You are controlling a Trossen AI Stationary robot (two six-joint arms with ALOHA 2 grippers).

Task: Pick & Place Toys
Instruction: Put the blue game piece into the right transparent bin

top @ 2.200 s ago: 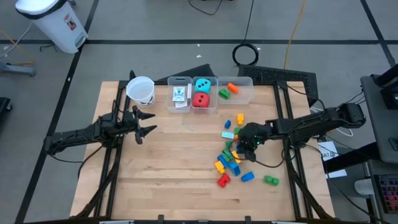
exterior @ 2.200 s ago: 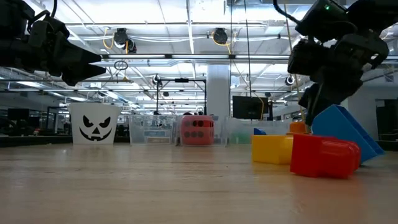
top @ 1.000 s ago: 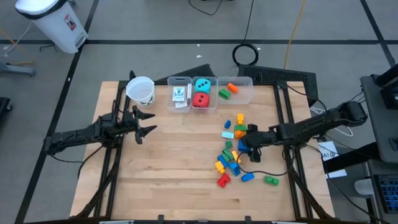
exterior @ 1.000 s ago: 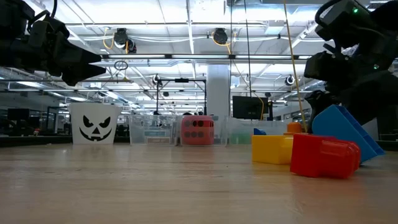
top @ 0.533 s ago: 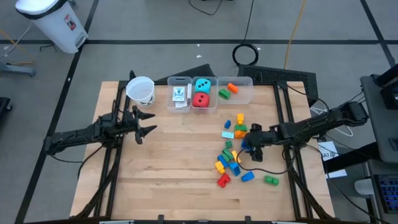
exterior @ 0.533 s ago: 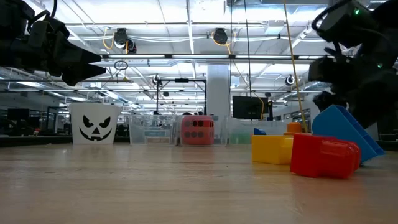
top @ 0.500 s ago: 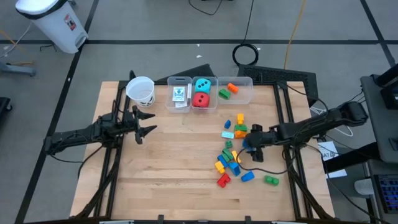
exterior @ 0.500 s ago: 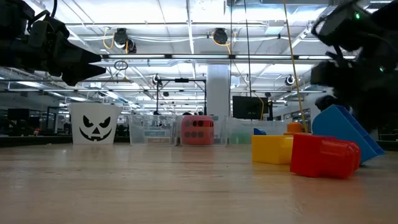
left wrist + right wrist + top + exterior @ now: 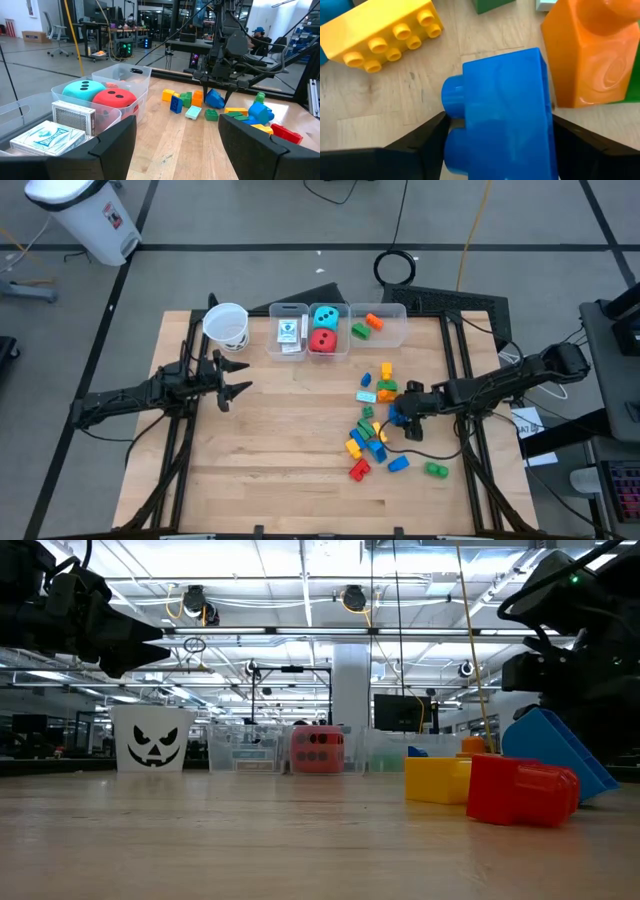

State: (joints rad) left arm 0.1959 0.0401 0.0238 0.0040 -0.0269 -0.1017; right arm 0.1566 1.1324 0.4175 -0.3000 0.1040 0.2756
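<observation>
High view: right claw (image 9: 402,413) down among the bricks on the worktop (image 9: 280,470); left claw (image 9: 237,377) waits by the cup (image 9: 226,325), fingers apart. Right wrist view: fingers either side of the blue brick (image 9: 502,115), clamped or not I can't tell.

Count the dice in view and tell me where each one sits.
2, both in the middle clear bin: the teal die at the far end, the red die beside it, nearer. No others visible.
</observation>
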